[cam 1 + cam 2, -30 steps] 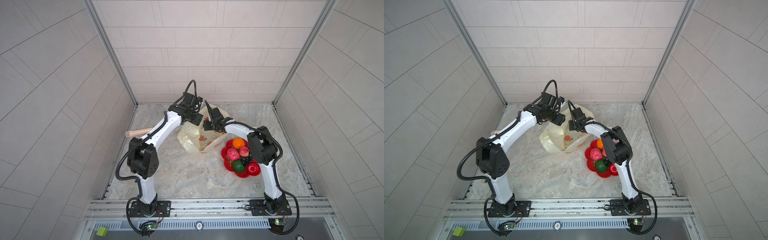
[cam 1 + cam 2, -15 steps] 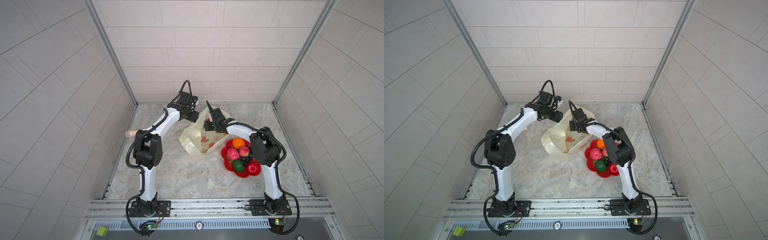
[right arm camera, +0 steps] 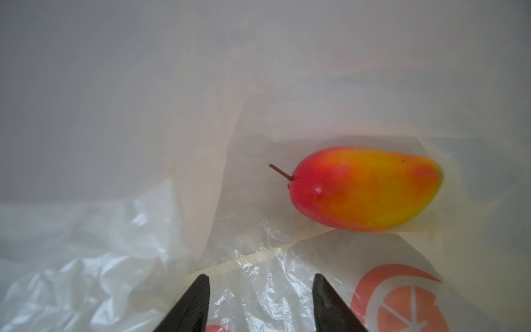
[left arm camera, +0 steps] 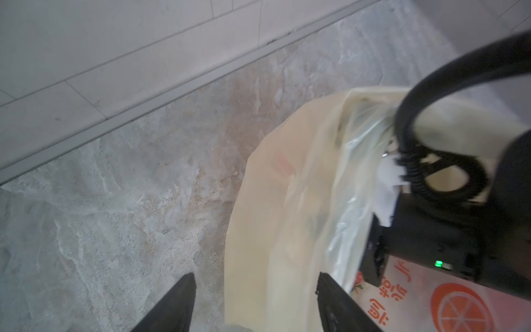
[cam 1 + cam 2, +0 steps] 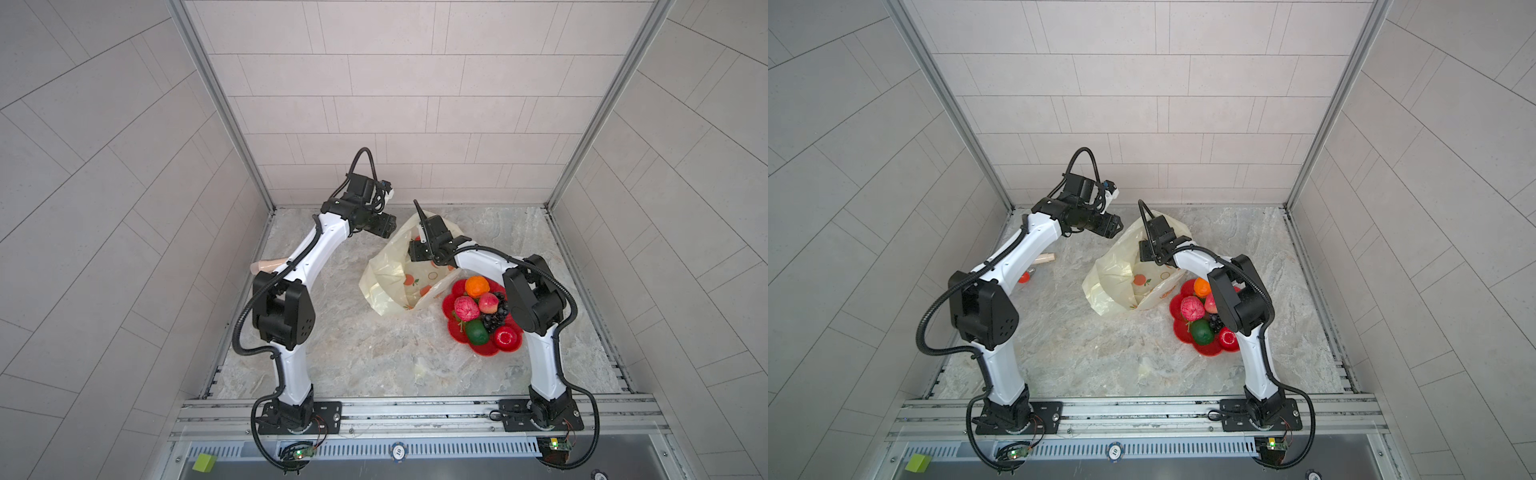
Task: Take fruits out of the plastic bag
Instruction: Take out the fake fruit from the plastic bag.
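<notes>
left claw [image 4: 255, 280] spread, empty, beside plastic bag [image 4: 273, 201] edge | right claw [image 3: 261, 277] spread, empty, red-yellow fruit [image 3: 365, 188] clear ahead

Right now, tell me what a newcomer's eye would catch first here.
A red plate heaped with bright fruits stands out at the right of the table. Beside it lies the crumpled pale-yellow plastic bag. The right wrist view shows one red-and-yellow fruit inside it, ahead of the open right gripper.

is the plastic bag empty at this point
No, the right wrist view shows a red-and-yellow fruit lying inside the plastic bag, just ahead of the open right gripper.
</notes>
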Controlling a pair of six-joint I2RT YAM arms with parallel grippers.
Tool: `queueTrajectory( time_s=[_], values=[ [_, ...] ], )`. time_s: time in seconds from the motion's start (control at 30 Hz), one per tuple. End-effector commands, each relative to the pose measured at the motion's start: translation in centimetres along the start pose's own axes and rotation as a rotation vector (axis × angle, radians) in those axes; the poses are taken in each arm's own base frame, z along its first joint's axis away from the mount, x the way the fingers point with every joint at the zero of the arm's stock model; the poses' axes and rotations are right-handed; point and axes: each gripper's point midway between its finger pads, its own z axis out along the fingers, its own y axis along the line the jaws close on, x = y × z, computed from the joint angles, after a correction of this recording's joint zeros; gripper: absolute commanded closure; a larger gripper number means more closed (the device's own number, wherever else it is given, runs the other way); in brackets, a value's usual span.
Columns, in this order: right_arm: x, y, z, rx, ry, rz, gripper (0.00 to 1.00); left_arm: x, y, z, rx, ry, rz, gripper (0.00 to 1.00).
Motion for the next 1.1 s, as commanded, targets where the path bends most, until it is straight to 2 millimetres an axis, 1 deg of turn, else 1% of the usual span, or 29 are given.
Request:
queueTrajectory(
  time_s=[0.0, 0.1, 0.2, 0.27, 0.3, 0.33, 0.43, 0.47, 0.53, 0.6, 0.67, 0.73, 0.8, 0.87, 0.97, 1.07],
  values=[
    [-1.1, 0.4, -1.5, -0.009, -0.033, 0.004, 0.41, 1.1, -2.9, 1.5, 0.144, 0.023, 0.007, 0.27],
    [-1.3, 0.6, -1.7, -0.020, -0.042, 0.006, 0.41, 2.4, -2.2, 3.6, 0.110, 0.076, -0.006, 0.28],
    [-1.4, 0.8, -1.9, -0.028, -0.048, 0.005, 0.40, 3.4, -2.3, 5.1, 0.138, 0.100, 0.006, 0.30],
    [-1.7, 0.9, -2.1, -0.037, -0.056, 0.001, 0.40, 3.9, -1.9, 6.0, 0.129, 0.116, 0.004, 0.35],
    [-1.8, 1.0, -2.1, -0.039, -0.060, 0.000, 0.40, 4.0, -1.8, 6.3, 0.128, 0.124, 0.001, 0.41],
    [-1.8, 1.1, -2.2, -0.042, -0.060, -0.002, 0.41, 4.2, -1.7, 6.6, 0.128, 0.134, 0.002, 0.50],
    [-1.8, 1.0, -2.3, -0.042, -0.060, -0.001, 0.40, 4.5, -1.7, 6.8, 0.130, 0.157, 0.004, 0.89],
    [-1.8, 1.1, -2.4, -0.042, -0.057, -0.002, 0.40, 4.6, -1.6, 6.5, 0.123, 0.161, 0.004, 0.99],
    [-1.6, 0.9, -2.5, -0.030, -0.040, -0.008, 0.40, 4.5, -1.5, 5.8, 0.108, 0.161, 0.000, 1.00],
    [-1.2, 0.8, -2.8, -0.021, -0.021, -0.021, 0.40, 4.3, -1.9, 4.6, 0.108, 0.148, -0.013, 1.00],
    [-1.1, 0.7, -3.3, -0.021, -0.022, -0.025, 0.40, 4.5, -2.4, 3.4, 0.116, 0.140, -0.041, 1.00],
    [-1.3, 0.8, -4.2, -0.029, -0.038, -0.025, 0.40, 5.4, -3.1, 2.4, 0.129, 0.147, -0.091, 1.00],
    [-1.2, 0.8, -4.9, -0.031, -0.055, -0.016, 0.40, 6.8, -4.3, 1.4, 0.180, 0.161, -0.138, 1.00],
    [-1.0, 0.6, -5.2, -0.020, -0.070, 0.001, 0.38, 7.9, -5.0, 0.8, 0.207, 0.154, -0.191, 1.00],
    [-0.7, 0.3, -5.1, 0.007, -0.072, 0.021, 0.37, 9.1, -6.5, 0.3, 0.257, 0.136, -0.269, 1.00],
    [-0.5, 0.4, -4.5, 0.037, -0.058, 0.008, 0.37, 10.5, -7.8, 0.1, 0.294, 0.139, -0.298, 1.00]
  ],
)
